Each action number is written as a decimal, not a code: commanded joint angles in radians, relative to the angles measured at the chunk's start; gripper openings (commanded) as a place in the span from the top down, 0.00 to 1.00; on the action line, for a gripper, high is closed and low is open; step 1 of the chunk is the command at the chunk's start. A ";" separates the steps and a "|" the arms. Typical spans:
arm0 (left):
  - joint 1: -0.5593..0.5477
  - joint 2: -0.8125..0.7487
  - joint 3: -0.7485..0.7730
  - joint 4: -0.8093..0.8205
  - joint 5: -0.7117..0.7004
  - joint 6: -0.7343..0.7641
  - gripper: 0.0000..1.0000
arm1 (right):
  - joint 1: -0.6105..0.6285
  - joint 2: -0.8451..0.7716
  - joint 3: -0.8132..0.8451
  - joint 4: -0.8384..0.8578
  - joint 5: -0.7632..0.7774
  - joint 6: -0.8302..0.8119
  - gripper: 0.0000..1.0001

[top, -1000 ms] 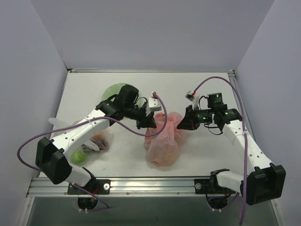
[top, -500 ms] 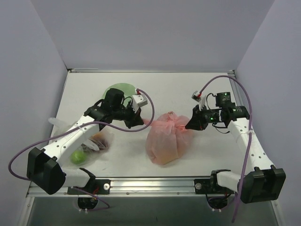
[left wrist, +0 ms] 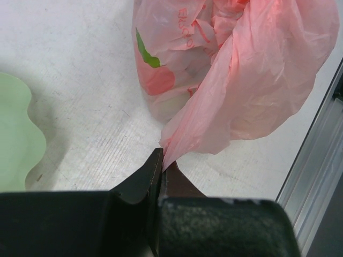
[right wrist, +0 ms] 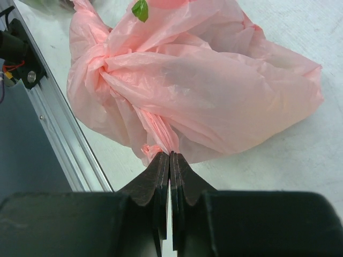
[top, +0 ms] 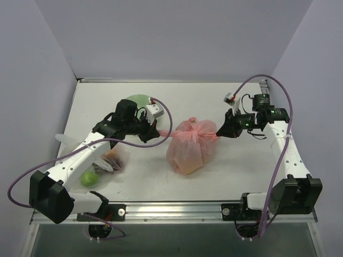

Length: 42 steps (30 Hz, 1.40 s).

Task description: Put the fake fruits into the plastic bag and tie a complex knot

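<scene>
The pink plastic bag (top: 190, 150) stands in the middle of the table, bulging, its handles stretched out left and right from a knot at its top. My left gripper (top: 156, 133) is shut on the left handle strip, seen close in the left wrist view (left wrist: 162, 155). My right gripper (top: 220, 131) is shut on the right handle strip, seen in the right wrist view (right wrist: 170, 154). The knot (right wrist: 104, 63) is bunched tight. Red fruit (left wrist: 159, 81) and a green leaf show through the pink film; the other fake fruits are hidden inside.
A clear colourless bag of fruits (top: 104, 163) with a green one lies under the left arm. A pale green plate (top: 134, 101) sits behind the left gripper, also at the left edge of the left wrist view (left wrist: 16, 134). The metal rail (top: 177, 209) runs along the near edge.
Both grippers have moved apart, left one leftward and right one rightward, drawing the handles taut. The bag has pulled upright and its knot has tightened.
</scene>
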 commanded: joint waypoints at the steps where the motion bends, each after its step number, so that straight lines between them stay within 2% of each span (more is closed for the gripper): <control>1: 0.043 -0.030 0.042 -0.056 -0.164 0.033 1.00 | -0.073 0.045 0.085 -0.098 0.057 -0.082 1.00; 4: 0.037 -0.034 0.020 -0.042 -0.057 0.040 1.00 | -0.034 0.074 0.072 -0.168 0.019 -0.113 1.00; 7: 0.019 -0.007 0.025 -0.035 0.050 0.046 1.00 | 0.040 0.075 0.033 -0.161 0.014 -0.106 1.00; 10: 0.004 0.028 0.042 -0.036 0.100 0.046 1.00 | 0.072 0.094 0.016 -0.150 0.023 -0.087 1.00; 11: -0.001 0.033 0.055 -0.035 0.126 0.059 0.97 | 0.078 0.107 0.029 -0.153 0.036 -0.069 1.00; 12: -0.001 0.038 0.062 -0.035 0.137 0.068 0.83 | 0.082 0.110 0.038 -0.155 0.043 -0.061 0.93; 13: -0.001 0.038 0.068 -0.035 0.143 0.088 0.72 | 0.080 0.110 0.049 -0.158 0.056 -0.057 0.75; 15: -0.001 0.032 0.092 -0.038 0.141 0.106 0.55 | 0.079 0.098 0.078 -0.170 0.095 -0.053 0.61; 16: -0.001 0.032 0.103 -0.042 0.137 0.127 0.38 | 0.080 0.091 0.088 -0.176 0.109 -0.055 0.50; 20: 0.004 0.021 0.138 -0.058 0.155 0.186 0.10 | 0.111 0.084 0.118 -0.217 0.190 -0.055 0.33; 22: 0.004 0.015 0.146 -0.059 0.158 0.229 0.04 | 0.137 0.087 0.130 -0.222 0.224 -0.032 0.30; 31: -0.007 0.088 0.238 -0.137 0.144 0.466 0.02 | 0.220 0.153 0.104 -0.119 0.399 0.091 0.33; 40: -0.098 0.222 0.312 -0.231 0.057 0.719 0.03 | 0.269 0.216 0.119 -0.070 0.442 0.132 0.36; 41: -0.107 0.231 0.309 -0.232 0.036 0.735 0.03 | 0.278 0.219 0.118 -0.070 0.450 0.131 0.39; 42: -0.124 0.252 0.309 -0.232 0.005 0.749 0.04 | 0.281 0.219 0.113 -0.072 0.451 0.129 0.55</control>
